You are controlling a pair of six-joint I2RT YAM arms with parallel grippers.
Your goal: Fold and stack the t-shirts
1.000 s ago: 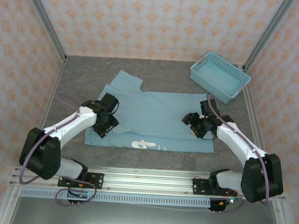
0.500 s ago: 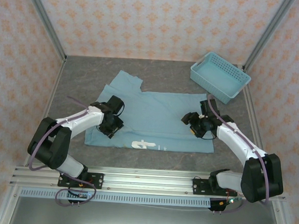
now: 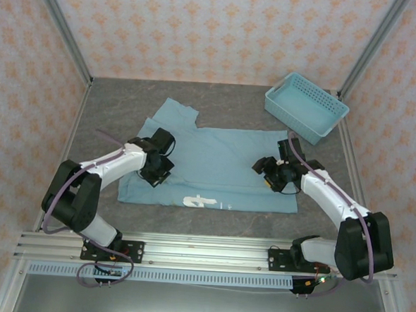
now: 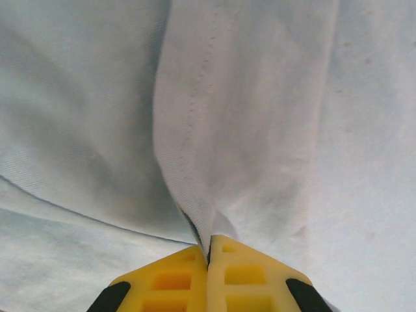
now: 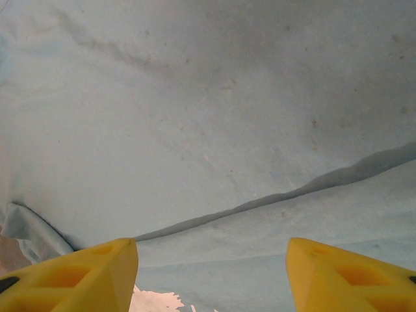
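Left claw (image 4: pixel 209 243) tight on t-shirt (image 3: pixel 222 157) fold, more shirt around.

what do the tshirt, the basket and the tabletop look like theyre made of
T-shirt: soft knit cloth, likely cotton jersey, matte; fine weave, a stitched seam and creases show. Basket: rigid light-blue plastic, smooth; moulded lattice holes in its walls. Tabletop: dark grey, mottled, matte; perhaps a stone-pattern mat or laminate, hard to tell.
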